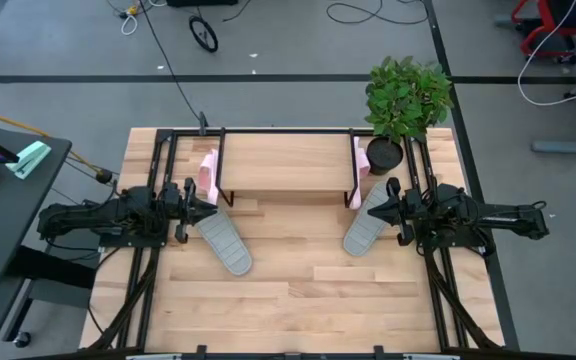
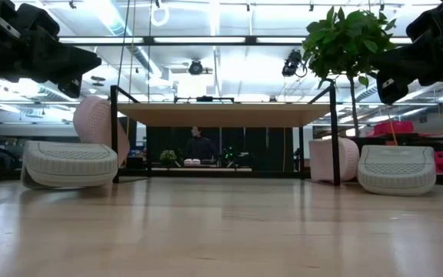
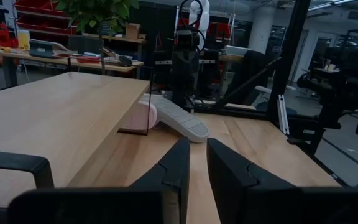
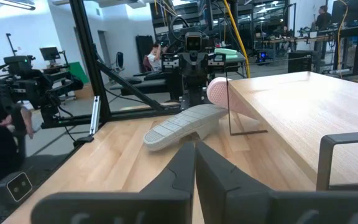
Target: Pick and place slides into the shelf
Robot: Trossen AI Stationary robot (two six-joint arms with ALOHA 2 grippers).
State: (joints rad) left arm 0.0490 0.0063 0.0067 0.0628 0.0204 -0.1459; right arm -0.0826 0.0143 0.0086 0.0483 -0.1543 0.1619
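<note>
risk lies in tipping: left gripper (image 1: 190,198), slightly parted and empty, and right gripper (image 1: 392,198), clenched empty, hover beside pink slides (image 1: 208,177) leaning on the shelf (image 1: 286,160).

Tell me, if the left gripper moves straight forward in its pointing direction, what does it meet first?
Probably the right gripper across the table; the bare wooden tabletop lies between. The left gripper holds nothing.

Both dark arms reach inward from the frame's sides at mid-height. The left hand (image 1: 190,200) shows a narrow gap between its fingers (image 3: 178,163); the right hand (image 1: 390,200) is closed, fingers (image 4: 185,163) together.
</note>
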